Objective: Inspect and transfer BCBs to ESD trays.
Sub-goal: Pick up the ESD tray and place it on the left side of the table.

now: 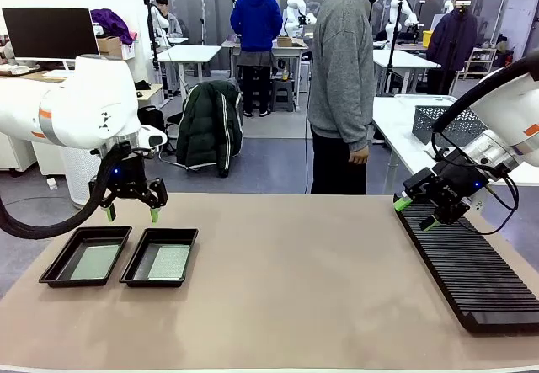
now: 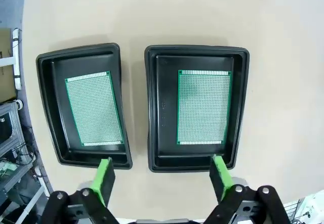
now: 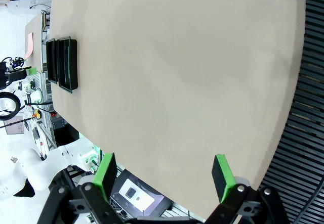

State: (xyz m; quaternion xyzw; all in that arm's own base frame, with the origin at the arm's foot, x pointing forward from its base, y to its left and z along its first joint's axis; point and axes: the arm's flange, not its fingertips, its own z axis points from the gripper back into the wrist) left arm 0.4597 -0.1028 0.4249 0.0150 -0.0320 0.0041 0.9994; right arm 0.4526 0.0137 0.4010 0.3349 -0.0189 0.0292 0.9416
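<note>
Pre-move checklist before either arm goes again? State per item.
1. Left gripper jaws open, holding nothing: ok.
2. Right gripper jaws open, holding nothing: ok.
3. Both ESD trays, outer tray and inner tray, loaded: ok, one BCB each, lying flat on the floors.
4. Left gripper clear of the trays: ok, it hangs above their near part, touching nothing.
5. Boards left in the black slotted rack: cannot tell; the slots seen look bare.
6. Person clear of the table: ok, standing at the far side, hands off it.
</note>
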